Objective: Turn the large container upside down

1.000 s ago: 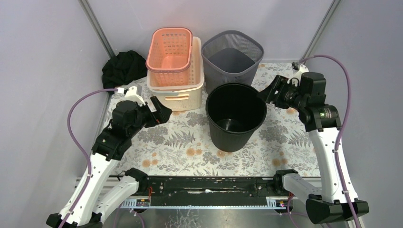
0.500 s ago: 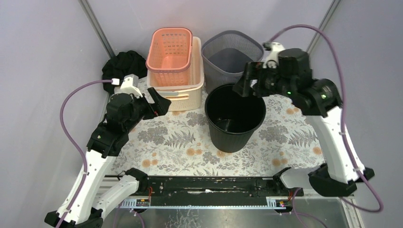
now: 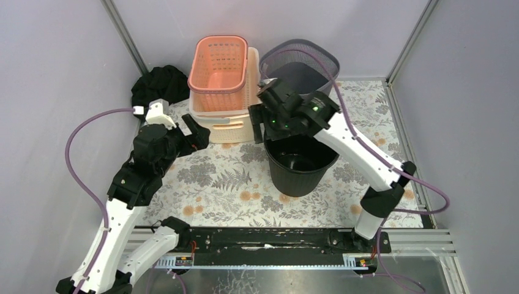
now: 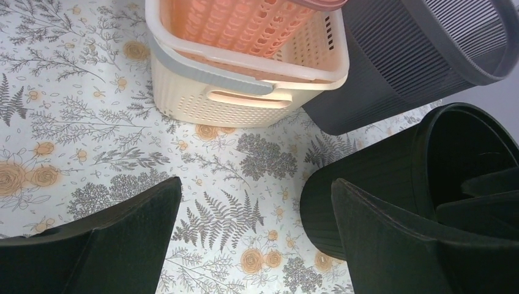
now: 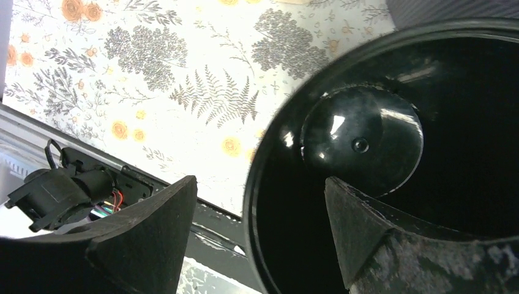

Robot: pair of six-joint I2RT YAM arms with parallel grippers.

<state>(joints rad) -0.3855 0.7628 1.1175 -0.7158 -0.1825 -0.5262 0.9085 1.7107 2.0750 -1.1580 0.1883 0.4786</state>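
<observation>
near mat: open | black bin far side: crowded by cream basket, grey bin

top external view: fixed high and behind the arm bases, facing down and forward over the whole floral cloth. left wrist view: low and near, facing across the cloth to the cream basket and the black bucket. right wrist view: very close, facing down into the black bucket's mouth. all three views share the black bucket.
</observation>
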